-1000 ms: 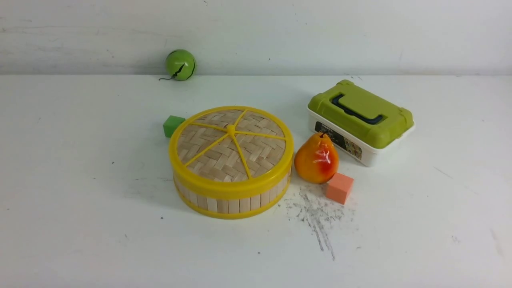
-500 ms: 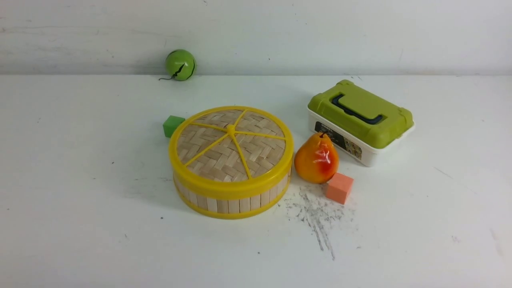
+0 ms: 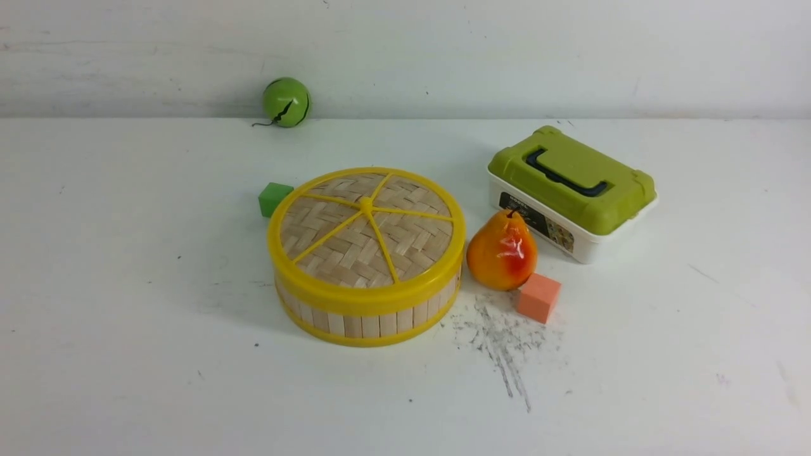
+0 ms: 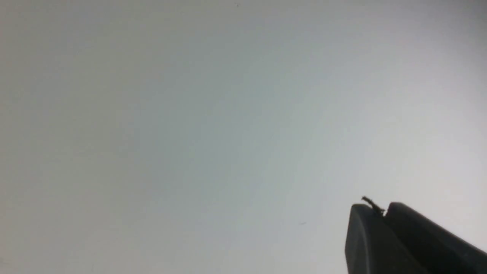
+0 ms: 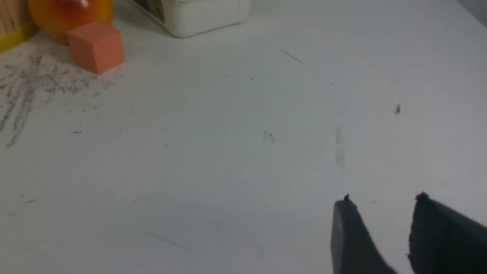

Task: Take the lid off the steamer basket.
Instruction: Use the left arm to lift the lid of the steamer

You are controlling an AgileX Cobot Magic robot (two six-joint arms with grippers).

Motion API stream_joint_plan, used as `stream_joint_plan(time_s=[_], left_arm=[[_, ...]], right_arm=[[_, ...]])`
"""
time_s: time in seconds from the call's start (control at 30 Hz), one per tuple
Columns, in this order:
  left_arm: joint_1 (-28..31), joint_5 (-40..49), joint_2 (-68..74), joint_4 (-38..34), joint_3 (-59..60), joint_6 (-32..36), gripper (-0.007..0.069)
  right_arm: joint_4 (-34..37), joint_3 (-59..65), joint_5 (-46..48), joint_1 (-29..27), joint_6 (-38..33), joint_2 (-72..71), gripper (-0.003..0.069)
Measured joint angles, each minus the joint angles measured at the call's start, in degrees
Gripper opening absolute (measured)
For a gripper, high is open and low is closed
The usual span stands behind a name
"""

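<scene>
The lid (image 3: 366, 231), a woven bamboo disc with a yellow rim, spokes and centre knob, sits flat on the steamer basket (image 3: 367, 320) in the middle of the table. A sliver of the basket's yellow bottom rim (image 5: 11, 40) shows in the right wrist view. Neither gripper shows in the front view. My left gripper (image 4: 382, 208) is shut and empty over bare white table. My right gripper (image 5: 382, 199) is open and empty over the table, well to the near right of the basket.
An orange-red pear (image 3: 502, 251) touches the basket's right side, with an orange cube (image 3: 538, 297) in front of it. A white box with an olive-green lid (image 3: 570, 190) stands behind right. A green cube (image 3: 274, 198) sits behind left, a green ball (image 3: 286, 102) by the wall.
</scene>
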Motion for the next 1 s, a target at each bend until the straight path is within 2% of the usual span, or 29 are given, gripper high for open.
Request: stream_joint_plan(time_s=[0.13, 0.27, 0.3, 0.37, 0.57, 0.6, 0.67, 0.8, 0.93, 1.0], left_arm=[[0.00, 10.55, 1.46, -0.07, -10.49, -0.96, 0.0057], [0.00, 26.37, 8.90, -0.11, -23.66, -1.10, 0.0057], [0.00, 26.37, 9.39, -0.11, -23.66, -1.15, 0.0057], [0.00, 38.94, 16.37, -0.11, -31.70, -1.22, 0.0057], [0.00, 64.36, 32.29, -0.39, -41.16, -1.26, 0.0057], [0.00, 65.00, 33.38, -0.48, -41.23, -1.26, 0.0057], [0.00, 71.88, 40.58, -1.24, -41.40, -1.26, 0.0057], [0.00, 76.94, 49.70, -2.19, -41.40, -1.26, 0.0061], [0.00, 79.34, 60.03, -7.23, -42.05, -0.83, 0.0062], [0.00, 81.26, 65.06, -14.42, -42.98, 1.81, 0.0062]], right_arm=[[0.00, 0.00, 0.00, 0.00, 0.00, 0.00, 0.0240], [0.00, 0.00, 0.00, 0.00, 0.00, 0.00, 0.0240], [0.00, 0.00, 0.00, 0.00, 0.00, 0.00, 0.0240], [0.00, 0.00, 0.00, 0.00, 0.00, 0.00, 0.0240], [0.00, 0.00, 0.00, 0.00, 0.00, 0.00, 0.0240], [0.00, 0.00, 0.00, 0.00, 0.00, 0.00, 0.0240], [0.00, 0.00, 0.00, 0.00, 0.00, 0.00, 0.0240], [0.00, 0.00, 0.00, 0.00, 0.00, 0.00, 0.0240], [0.00, 0.00, 0.00, 0.00, 0.00, 0.00, 0.0240], [0.00, 0.00, 0.00, 0.00, 0.00, 0.00, 0.0240]])
